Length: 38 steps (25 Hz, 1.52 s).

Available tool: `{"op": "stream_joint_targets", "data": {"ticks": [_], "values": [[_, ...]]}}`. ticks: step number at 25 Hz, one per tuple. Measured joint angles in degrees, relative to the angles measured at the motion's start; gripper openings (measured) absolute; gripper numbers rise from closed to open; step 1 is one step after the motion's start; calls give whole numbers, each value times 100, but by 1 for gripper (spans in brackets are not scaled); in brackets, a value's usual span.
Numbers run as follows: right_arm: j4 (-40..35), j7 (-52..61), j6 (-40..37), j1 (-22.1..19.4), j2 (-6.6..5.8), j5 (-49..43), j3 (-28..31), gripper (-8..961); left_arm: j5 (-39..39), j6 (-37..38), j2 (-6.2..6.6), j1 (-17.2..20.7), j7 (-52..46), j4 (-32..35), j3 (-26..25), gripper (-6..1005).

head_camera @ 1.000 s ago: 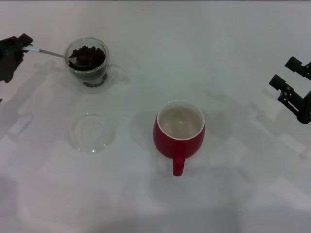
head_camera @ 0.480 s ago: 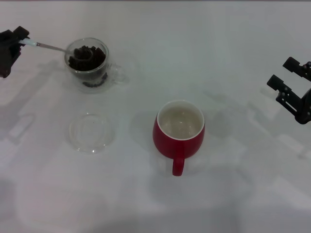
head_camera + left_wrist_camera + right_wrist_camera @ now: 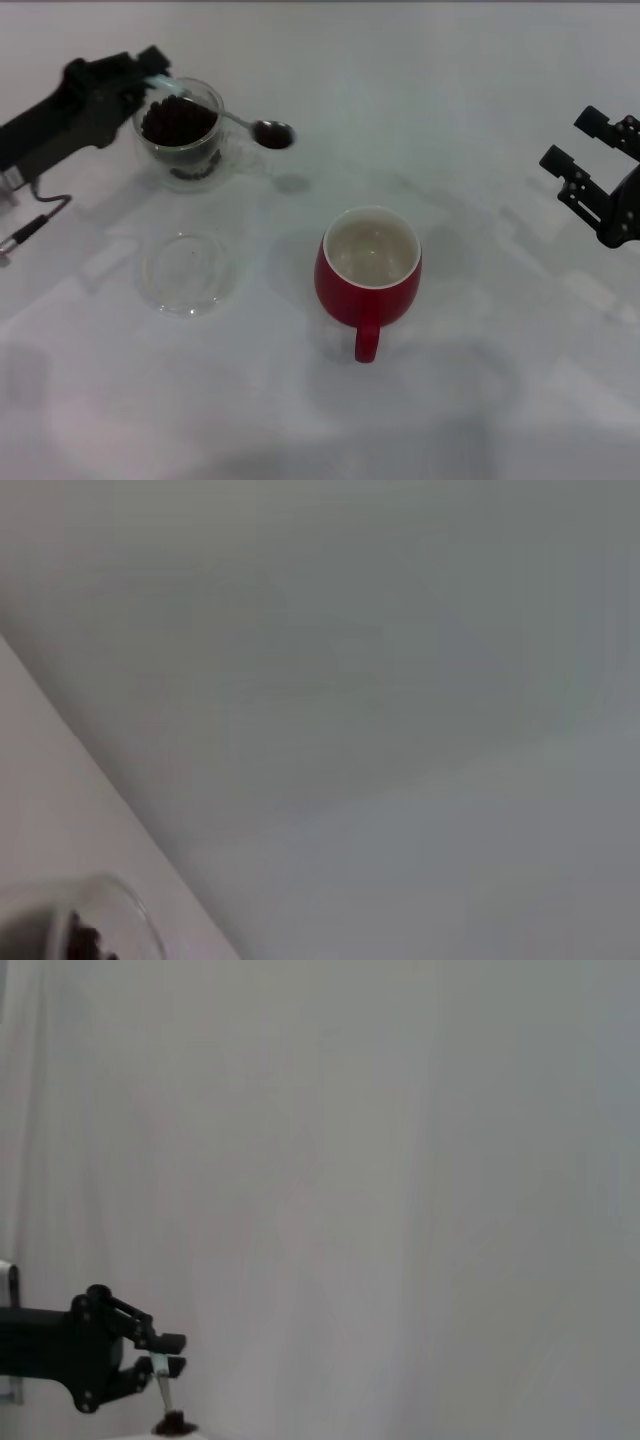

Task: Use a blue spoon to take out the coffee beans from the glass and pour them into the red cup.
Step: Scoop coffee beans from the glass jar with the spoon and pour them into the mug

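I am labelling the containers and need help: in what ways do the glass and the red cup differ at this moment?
The glass is clear and holds coffee beans; the red cup is opaque red with a cream, empty inside. The glass stands far left, under the blue spoon held by the left gripper; the red cup stands centre, untouched. Both stand upright and have handles.

Clear, glossy glass (image 3: pixel 181 130) with double walls; shiny metal bowl on blue spoon (image 3: pixel 272 133); glazed red cup (image 3: pixel 368 268), cream inside; transparent glass saucer (image 3: pixel 189 272); matt white table (image 3: pixel 480 380); matt black left gripper (image 3: pixel 152 82).
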Motion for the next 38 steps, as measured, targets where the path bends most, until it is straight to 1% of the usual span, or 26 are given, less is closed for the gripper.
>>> {"op": "stream_joint_targets", "data": {"ticks": [4, 8, 12, 18, 24, 25, 27, 30, 32, 36, 38], "values": [[-6, -6, -15, 2, 3, 3, 0, 541, 287, 28, -26, -139, 27, 87, -1, 127], [-53, -83, -27, -12, 55, 4, 0, 541, 614, -4, -89, -232, 155, 90, -1, 126], [-64, -132, -28, -40, 71, 4, 0, 540, 1057, -12, -121, -466, 355, 92, -1, 126], [-68, -136, -29, -74, 90, 3, 0, 540, 1529, -39, -136, -776, 732, 57, -1, 126], [-55, -138, -29, -79, 88, 3, 0, 540, 1837, -82, -135, -1030, 1100, 33, -1, 126], [-54, -139, -29, -79, 88, 1, 0, 540, 1929, -81, -130, -1141, 1271, 30, -1, 126], [-51, -139, -29, -73, 88, -4, 0, 540, 1979, -81, -129, -1209, 1351, 30, -1, 126], [-48, -139, -20, -56, 88, -10, 0, 540, 2209, -87, -127, -1478, 1614, -9, 0, 126], [-48, -139, -7, -53, 88, -11, 0, 540, 2275, -105, -135, -1580, 1666, -67, -1, 126], [-36, -127, 22, -44, 88, -7, 0, 540, 2512, -181, -208, -1904, 1742, -269, 6, 126], [-32, -121, 23, -45, 88, -3, 0, 540, 2628, -187, -225, -2061, 1797, -302, 7, 125]]}}
